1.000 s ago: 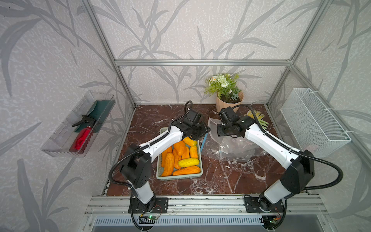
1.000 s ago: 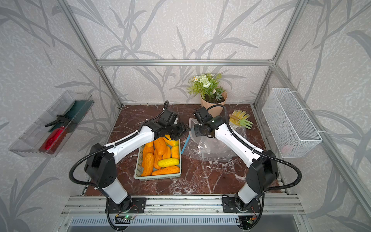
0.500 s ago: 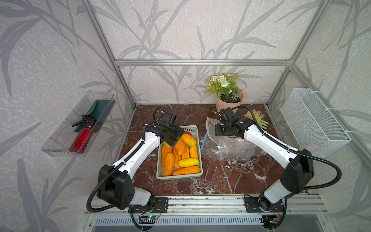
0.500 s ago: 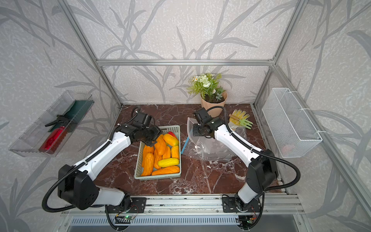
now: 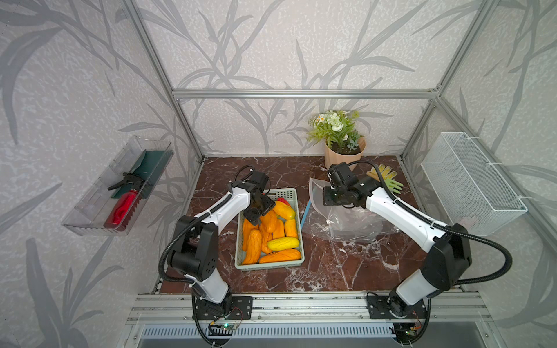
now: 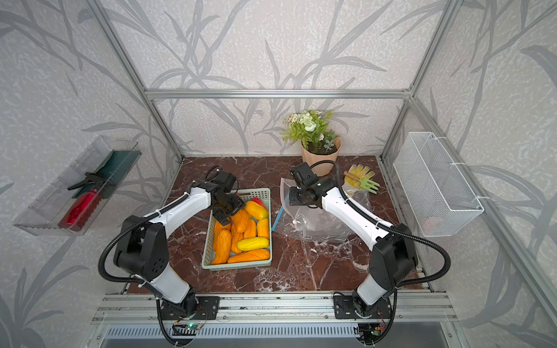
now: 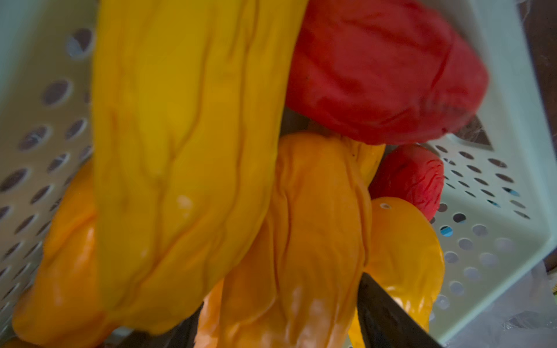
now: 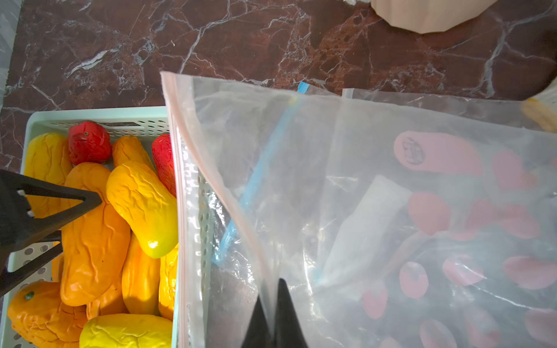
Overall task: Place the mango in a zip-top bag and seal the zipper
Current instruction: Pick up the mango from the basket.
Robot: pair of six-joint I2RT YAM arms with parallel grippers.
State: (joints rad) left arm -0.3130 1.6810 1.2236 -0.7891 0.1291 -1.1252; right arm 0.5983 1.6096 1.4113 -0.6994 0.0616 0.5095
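In both top views, a green basket (image 5: 271, 264) holds a heap of mangoes (image 5: 265, 238). The left gripper (image 5: 259, 210) hangs over its far end. The zip-top bag (image 5: 349, 223) lies just beside the basket, on the right arm's side.

Only the left wrist view shows the jaws spread either side of an orange mango (image 7: 301, 241).

Only the right wrist view shows the right gripper (image 8: 274, 313) pressed together, pinching the bag's clear film. The blue zipper (image 8: 256, 186) runs along the basket's wall.

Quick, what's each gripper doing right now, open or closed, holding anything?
Left gripper: open, jaws spread over the mangoes.
Right gripper: shut, pinching the zip-top bag.
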